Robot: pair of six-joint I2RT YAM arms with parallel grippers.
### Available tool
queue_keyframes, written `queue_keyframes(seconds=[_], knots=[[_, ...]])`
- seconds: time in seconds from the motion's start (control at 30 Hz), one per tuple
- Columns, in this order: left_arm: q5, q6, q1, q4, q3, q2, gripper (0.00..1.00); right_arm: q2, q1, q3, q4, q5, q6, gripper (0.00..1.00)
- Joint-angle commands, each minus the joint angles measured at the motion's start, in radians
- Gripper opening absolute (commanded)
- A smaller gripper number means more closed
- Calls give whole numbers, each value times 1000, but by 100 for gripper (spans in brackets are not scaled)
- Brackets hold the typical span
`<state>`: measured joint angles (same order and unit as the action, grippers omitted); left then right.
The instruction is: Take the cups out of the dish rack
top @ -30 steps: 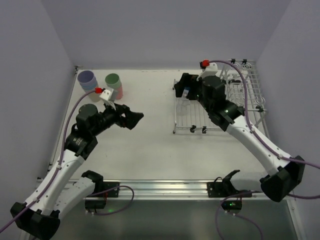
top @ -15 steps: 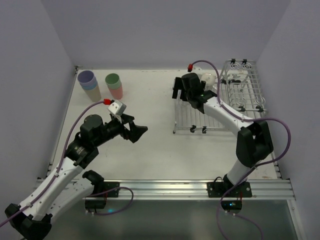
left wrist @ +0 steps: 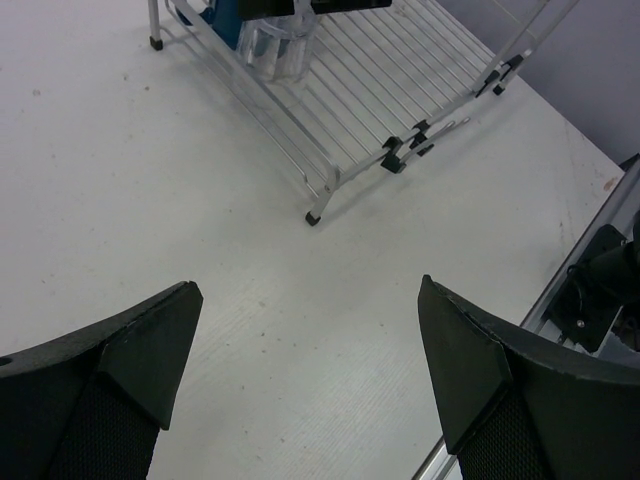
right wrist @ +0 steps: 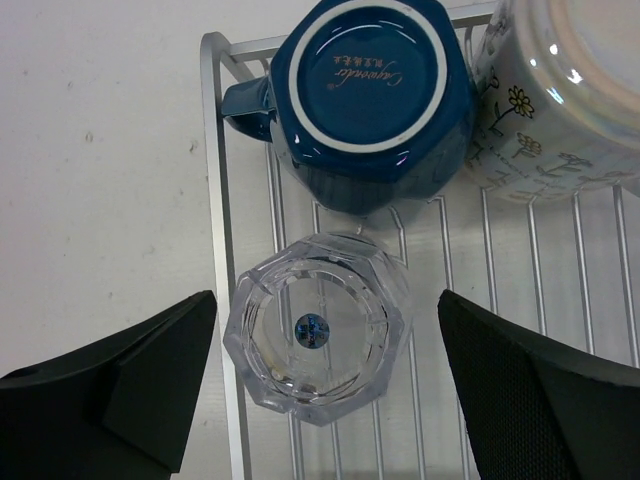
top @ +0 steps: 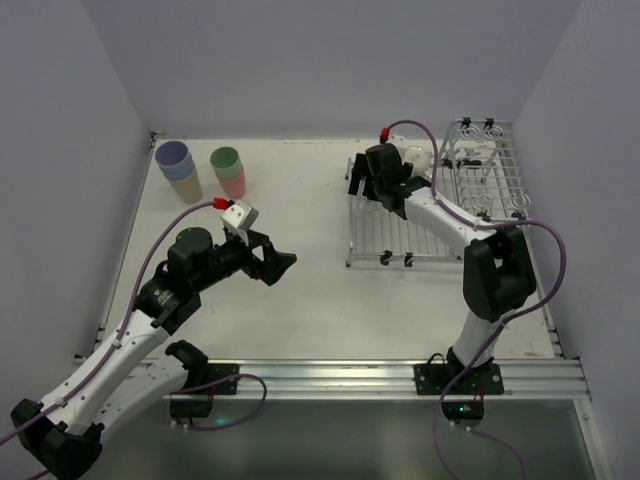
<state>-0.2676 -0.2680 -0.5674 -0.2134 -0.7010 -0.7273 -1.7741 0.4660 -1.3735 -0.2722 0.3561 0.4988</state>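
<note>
At the far left corner of the table [top: 320,320] stand two stacks of tumblers, long axes vertical: a lavender-topped stack [top: 177,165] and, just beside it to the right, a green tumbler [top: 225,159] nested over a salmon-pink one [top: 234,186]. Nearer the front, the left gripper [top: 275,264] hangs over bare tabletop, pointing toward the dish rack [top: 398,228]; its jaws are spread wide and hold nothing. At the left end of the rack, three cups sit close together. The clear glass [right wrist: 318,342] stands inverted, its faceted base facing up and its long axis vertical, at the rack's outer rail. Touching it behind is the dark-blue mug [right wrist: 368,90], also upside down, its white-ringed base up and its handle pointing out over the rack's left edge. A white mug with small flower drawings [right wrist: 560,95] stands just beside that, cut off by the frame. The right gripper [right wrist: 327,300] hovers straight above the glass, fingers parted wider than the glass, one on each side, gripping nothing. The taller basket section [top: 490,165] is at the rack's far right end.
</note>
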Motion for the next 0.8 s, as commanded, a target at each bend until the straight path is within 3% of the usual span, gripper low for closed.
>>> queue_keyframes(seconds=[0.0,0.17,0.27,0.4,0.5,0.77], knots=[[16,23,-6,0,-37,-4,97,-33,3,-47,4,-11,14,95],[21,24,-5,-3,-37,-9,97,-42,2,-56,-9,14,4,94],[22,23,-5,-1,-37,-9,97,-47,3,-64,-18,26,-3,88],[30,24,-3,-3,-37,-11,97,-18,11,-30,13,60,-16,67],[31,20,-2,-1,-38,-24,97,59,25,32,79,53,-20,51],[-76,-36,9,64,-54,-78,95,416,39,333,261,-133,35,47]])
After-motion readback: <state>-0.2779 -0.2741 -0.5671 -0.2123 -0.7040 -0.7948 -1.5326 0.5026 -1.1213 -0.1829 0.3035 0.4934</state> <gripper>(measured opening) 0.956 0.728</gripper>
